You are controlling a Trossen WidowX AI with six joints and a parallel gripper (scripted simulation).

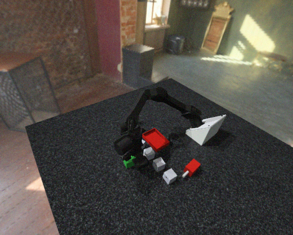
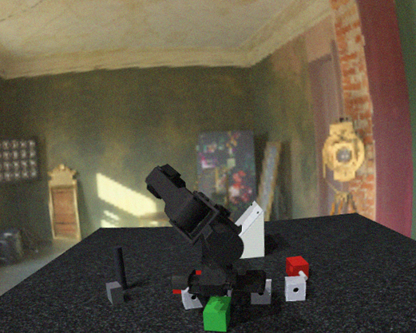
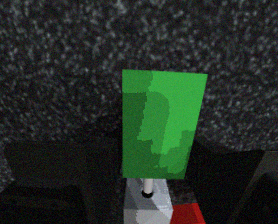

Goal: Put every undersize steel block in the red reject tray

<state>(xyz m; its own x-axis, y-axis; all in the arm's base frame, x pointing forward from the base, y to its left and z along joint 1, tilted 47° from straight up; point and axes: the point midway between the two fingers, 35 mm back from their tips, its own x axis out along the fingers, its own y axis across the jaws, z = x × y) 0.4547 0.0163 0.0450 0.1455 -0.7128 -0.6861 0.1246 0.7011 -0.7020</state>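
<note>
Gripped between the fingers, the green gauge (image 1: 129,162) (image 2: 216,315) (image 3: 161,125) looks blocky, its pale pin meeting a hole.Showing a boxy, bright green handle, the GO gauge (image 1: 129,162) (image 2: 216,315) (image 3: 161,125) sits gripped between the fingers, pale pin exposed.

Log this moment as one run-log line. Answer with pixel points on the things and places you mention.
tool (image 1: 128,158) (image 2: 219,289): shut on green gauge (image 1: 129,162) (image 2: 216,315) (image 3: 159,125) | pin: at block's hole, depth unclear | red tray (image 1: 155,139): no block inside
</note>
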